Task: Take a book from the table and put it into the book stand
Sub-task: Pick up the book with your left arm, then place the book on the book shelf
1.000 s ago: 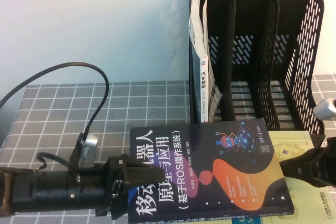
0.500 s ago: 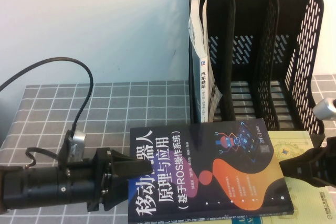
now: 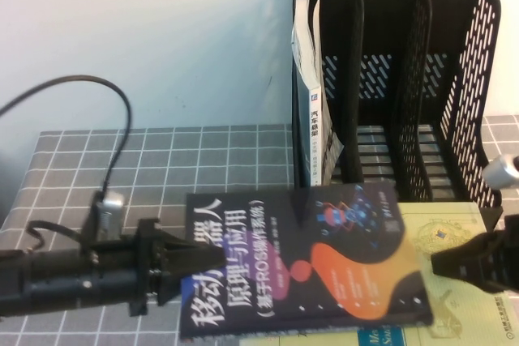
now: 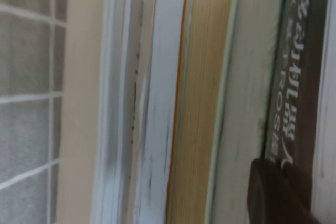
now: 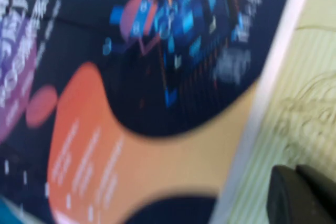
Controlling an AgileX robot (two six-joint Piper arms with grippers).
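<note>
The dark navy book (image 3: pixel 308 269) is being lifted off a stack at the near edge of the table (image 3: pixel 162 168), with its orange-and-purple art facing up. My left gripper (image 3: pixel 188 262) is shut on the book's left edge. In the left wrist view one dark finger (image 4: pixel 278 192) lies on the dark spine (image 4: pixel 294 77) with white characters. My right gripper (image 3: pixel 443 266) is shut and empty, just right of the book and over the pale yellow-green book (image 3: pixel 446 232). Its fingertips (image 5: pixel 286 192) show beside the cover art (image 5: pixel 157 51). The black book stand (image 3: pixel 389 79) stands behind.
A thin white-spined book (image 3: pixel 315 119) leans in the stand's left slot; the middle and right slots hold nothing. Several other books lie stacked under the navy one (image 4: pixel 194 103). The left arm's cable (image 3: pixel 97 95) loops above the table at the left.
My left gripper has drawn back to the left, pulling the navy book with it. The book now sits apart from my right gripper, which stayed in place.
</note>
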